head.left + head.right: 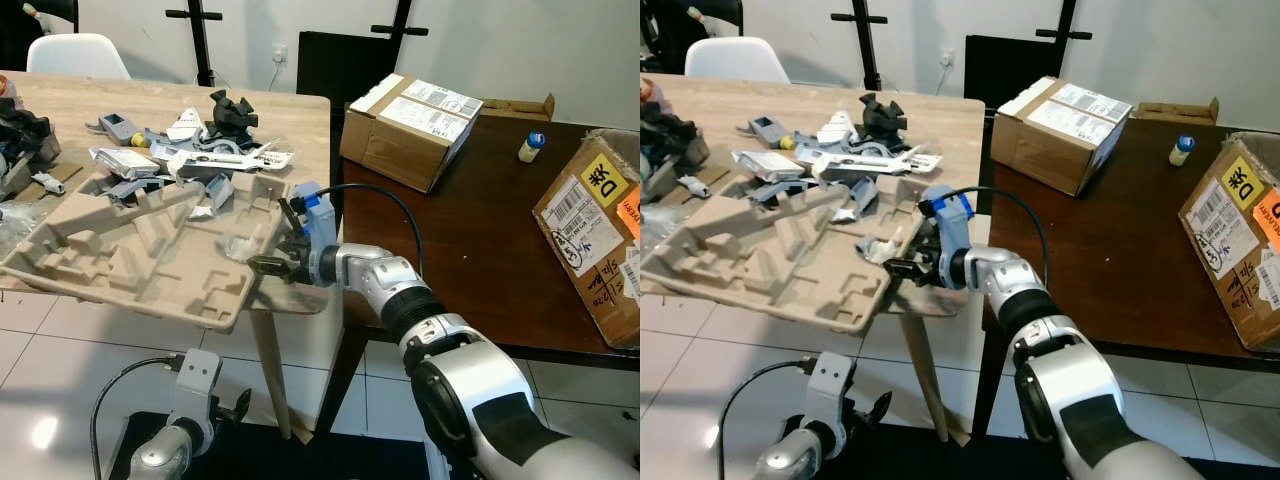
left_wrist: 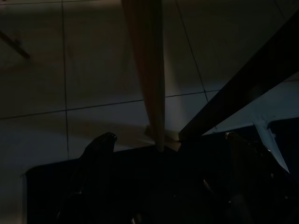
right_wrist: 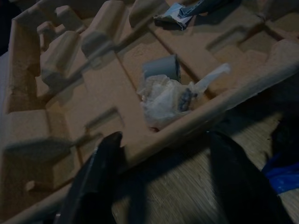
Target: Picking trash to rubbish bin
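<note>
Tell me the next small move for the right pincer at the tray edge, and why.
Probably ease the right pincer forward over the rim of the cardboard pulp tray toward the crumpled white wad. Its fingers stand open and empty on the near side of the rim, with the wad just inside, so it cannot close on it yet. The left pincer hangs idle by the floor.

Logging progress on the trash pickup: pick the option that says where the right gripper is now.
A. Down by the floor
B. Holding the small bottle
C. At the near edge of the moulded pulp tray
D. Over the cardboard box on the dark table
C: the right gripper sits at the pulp tray edge, fingers open, facing a crumpled white scrap inside.
</note>
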`<state>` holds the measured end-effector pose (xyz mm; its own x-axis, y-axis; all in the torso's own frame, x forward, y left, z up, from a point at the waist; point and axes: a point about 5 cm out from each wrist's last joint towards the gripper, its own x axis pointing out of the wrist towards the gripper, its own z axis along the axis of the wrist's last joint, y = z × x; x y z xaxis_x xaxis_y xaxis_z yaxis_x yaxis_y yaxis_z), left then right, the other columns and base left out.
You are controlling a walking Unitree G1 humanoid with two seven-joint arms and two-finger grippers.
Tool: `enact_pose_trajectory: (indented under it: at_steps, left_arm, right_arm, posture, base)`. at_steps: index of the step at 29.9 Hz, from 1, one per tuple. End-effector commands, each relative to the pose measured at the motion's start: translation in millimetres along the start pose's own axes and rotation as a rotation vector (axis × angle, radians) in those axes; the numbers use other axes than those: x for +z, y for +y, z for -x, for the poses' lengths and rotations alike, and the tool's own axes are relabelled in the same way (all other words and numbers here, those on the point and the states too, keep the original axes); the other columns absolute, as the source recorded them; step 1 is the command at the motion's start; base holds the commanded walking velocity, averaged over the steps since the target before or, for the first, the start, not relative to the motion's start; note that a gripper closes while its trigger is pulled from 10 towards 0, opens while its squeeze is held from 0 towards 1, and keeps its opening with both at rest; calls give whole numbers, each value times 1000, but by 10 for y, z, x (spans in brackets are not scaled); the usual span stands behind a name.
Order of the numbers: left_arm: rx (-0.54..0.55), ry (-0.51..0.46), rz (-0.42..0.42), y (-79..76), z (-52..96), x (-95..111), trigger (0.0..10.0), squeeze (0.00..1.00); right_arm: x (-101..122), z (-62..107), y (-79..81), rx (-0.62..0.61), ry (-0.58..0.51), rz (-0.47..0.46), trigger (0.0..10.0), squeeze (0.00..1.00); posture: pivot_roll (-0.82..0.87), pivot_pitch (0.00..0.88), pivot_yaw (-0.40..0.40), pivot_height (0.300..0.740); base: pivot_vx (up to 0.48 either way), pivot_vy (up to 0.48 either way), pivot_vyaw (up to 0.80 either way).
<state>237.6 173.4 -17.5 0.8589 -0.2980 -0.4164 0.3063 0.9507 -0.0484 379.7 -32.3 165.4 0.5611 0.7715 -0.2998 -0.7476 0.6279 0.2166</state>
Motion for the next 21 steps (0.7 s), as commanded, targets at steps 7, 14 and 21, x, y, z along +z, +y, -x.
enact_pose_trajectory:
  at_steps: [7, 14, 21]
  left_arm:
    - [5, 26, 8, -8, 35, -70, 10000, 0]
    - [7, 24, 8, -4, 28, -63, 10000, 0]
    - [0, 17, 12, -11, 15, -42, 10000, 0]
  right_arm:
    - [-187, 104, -207, -150, 74, -33, 0, 0]
    - [-147, 155, -285, -199, 62, -31, 0, 0]
    - [-103, 257, -420, -276, 46, -40, 0, 0]
  posture:
    - [32, 124, -53, 740]
    - [32, 120, -53, 740]
    - [32, 121, -53, 740]
  base:
    - [0, 0, 0]
    - [0, 0, 0]
    - [0, 0, 0]
